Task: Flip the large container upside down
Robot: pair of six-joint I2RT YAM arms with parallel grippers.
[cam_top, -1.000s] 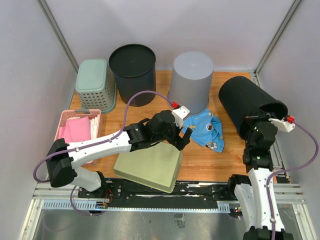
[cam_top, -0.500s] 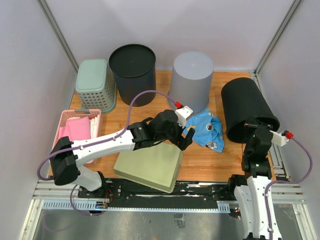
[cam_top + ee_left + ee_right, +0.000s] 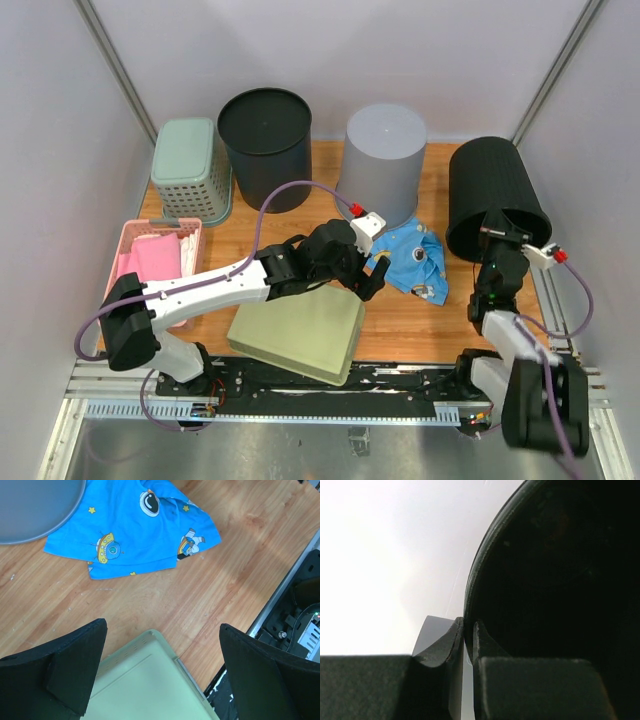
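Note:
The large container is a black ribbed bin [image 3: 493, 190] at the right of the wooden table. It stands tilted, closed base up and toward the back, open mouth low and facing the near side. My right gripper [image 3: 499, 236] is shut on its near rim; in the right wrist view the two fingers [image 3: 468, 636] pinch the rim [image 3: 475, 580] with the dark inside on the right. My left gripper [image 3: 372, 272] is open and empty above the corner of a pale green upturned container [image 3: 297, 335], which also shows in the left wrist view [image 3: 150, 690] under the gripper [image 3: 162, 627].
A blue printed cloth [image 3: 412, 258] lies between the arms, also in the left wrist view [image 3: 135, 525]. A grey upturned bin [image 3: 383, 160], a dark upright bin [image 3: 266, 140], a green basket [image 3: 190, 170] and a pink basket [image 3: 155, 260] stand around. The right wall is close to the black bin.
The black bin has swung from lying on its side to steeply tilted, base rising and moving back. My right arm has dropped low and moved left with the rim. The left arm barely moved.

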